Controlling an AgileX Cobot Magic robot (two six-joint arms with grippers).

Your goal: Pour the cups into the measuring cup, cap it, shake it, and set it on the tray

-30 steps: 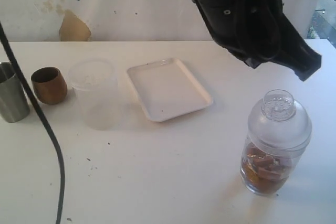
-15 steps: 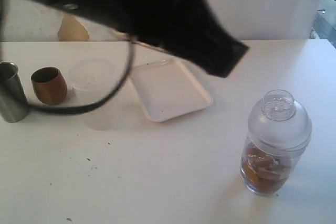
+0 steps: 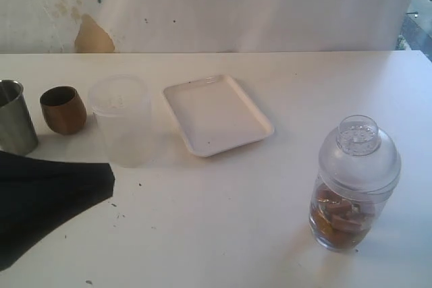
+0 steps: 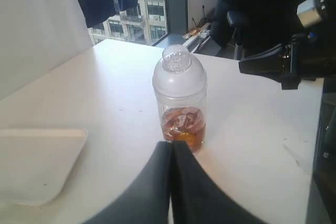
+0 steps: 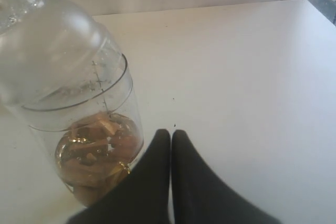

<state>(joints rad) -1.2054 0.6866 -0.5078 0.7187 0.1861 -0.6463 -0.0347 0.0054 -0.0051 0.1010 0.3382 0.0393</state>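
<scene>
White counter carries everything. The flat tray lies near its middle, toward the back. A black part of the left arm covers the near left corner, in front of the steel tumbler. A frosted plastic tub stands upright just left of the tray. The measuring cup stands upright on the counter at the near right, well apart from the tray. It is capped by a clear domed lid and has amber liquid and brown pieces at its bottom. Only open counter lies between it and the tray. The small wooden cup sits between tumbler and tub. The left pincer is closed, fingers pressed together, holding nothing, pointing toward the measuring cup. The right pincer is likewise closed and empty, its tips beside the cup, well above the counter.
</scene>
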